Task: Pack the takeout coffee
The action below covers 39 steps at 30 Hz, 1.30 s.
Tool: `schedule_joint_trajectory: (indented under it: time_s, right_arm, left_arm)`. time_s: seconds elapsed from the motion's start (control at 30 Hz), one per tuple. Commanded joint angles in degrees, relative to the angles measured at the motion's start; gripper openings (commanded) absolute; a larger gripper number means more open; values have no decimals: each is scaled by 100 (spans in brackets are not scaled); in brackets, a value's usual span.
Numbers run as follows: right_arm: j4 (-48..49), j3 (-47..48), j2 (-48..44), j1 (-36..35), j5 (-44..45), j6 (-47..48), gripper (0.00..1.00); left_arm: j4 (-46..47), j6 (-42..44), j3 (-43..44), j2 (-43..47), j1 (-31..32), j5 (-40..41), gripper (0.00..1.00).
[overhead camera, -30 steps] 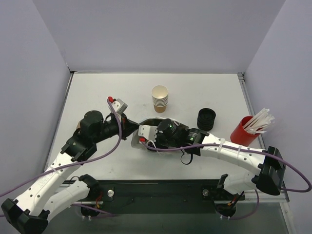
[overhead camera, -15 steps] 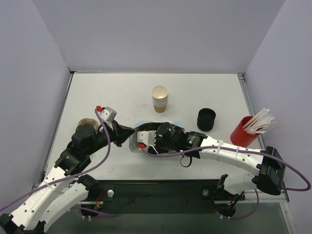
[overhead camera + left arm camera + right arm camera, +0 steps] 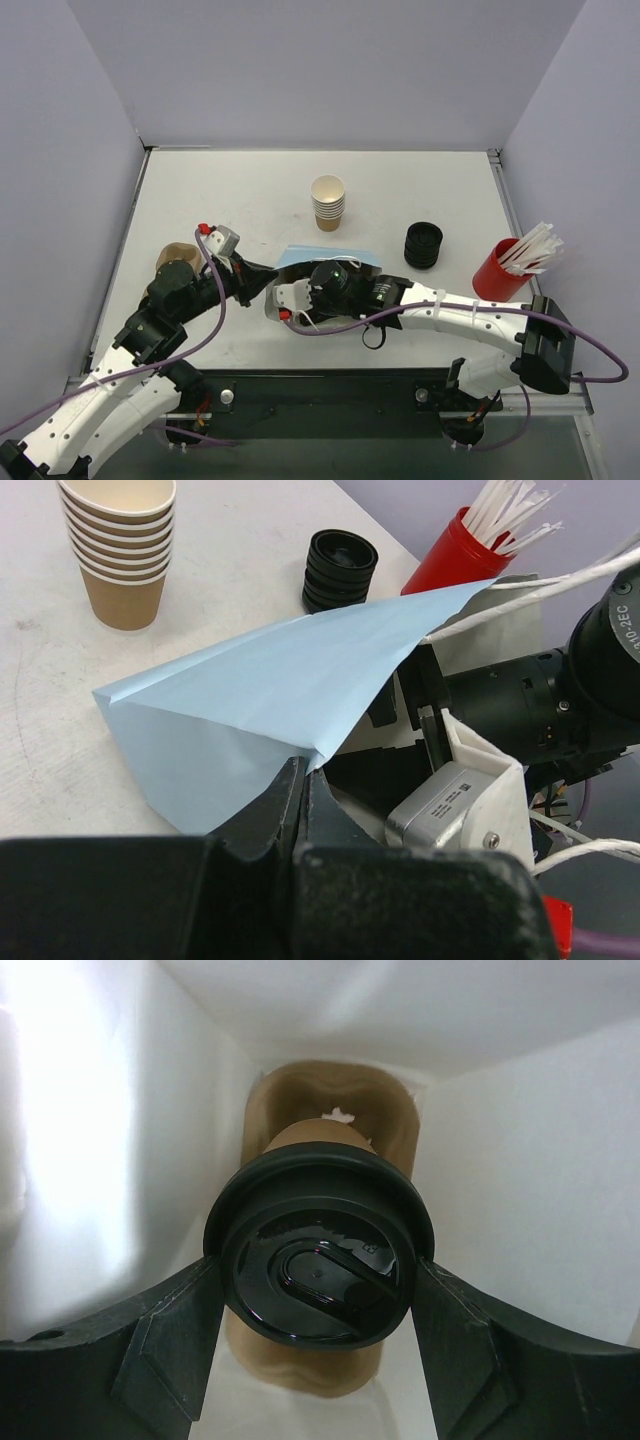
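Mostly hidden in pale blue paper bag (image 3: 260,695): black-lidded tan paper cup (image 3: 318,1260), clamped by right hand (image 3: 318,1295); left hand (image 3: 303,780) pinches bag edge.

In the right wrist view, the black lid (image 3: 262,1260) of the takeout coffee (image 3: 320,1142) hid most of its cup. The bottom edge cut off the fingers (image 3: 150,1355) of the right gripper (image 3: 320,1295). From above, the blue bag (image 3: 325,256) and the right arm (image 3: 450,310) covered it. In the left wrist view, the left gripper (image 3: 298,780) was dark and blurry, and the top edge cut the straws (image 3: 510,510). A brown thing (image 3: 174,251) by the left edge of the worktop (image 3: 200,190) lay half hidden under the left arm (image 3: 150,330).
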State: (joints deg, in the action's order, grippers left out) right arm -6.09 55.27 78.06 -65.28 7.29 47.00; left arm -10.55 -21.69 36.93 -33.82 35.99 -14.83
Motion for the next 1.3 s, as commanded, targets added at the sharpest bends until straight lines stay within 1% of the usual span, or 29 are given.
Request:
schedule_joint_trajectory:
  time_s: [0.0,0.2,0.3,0.47,0.6,0.77,1.1,1.27]
  right_arm:
    - [169,388,156,-20,308,239,37]
    - [134,564,130,-20,10,248,37]
    - [-50,626,191,-29,-87,265,37]
    - [248,485,315,-29,97,432,37]
    - [336,521,368,24,194,266,37]
    - [310,476,105,32,413,222,36]
    - [-287,169,-695,67,818,274,36]
    - [-525,-68,-924,225,783,257,36]
  left_arm:
    - [53,139,87,-45,31,-99,0]
    - [0,148,104,-45,40,-38,0]
    - [-35,148,139,-72,31,-2,0]
    - [-97,60,183,-89,31,15,0]
    - [-184,104,227,-98,31,24,0]
    - [-264,201,236,-98,31,77,0]
    - [-211,253,350,-212,40,68,0]
    - [-158,315,411,-177,66,121,0]
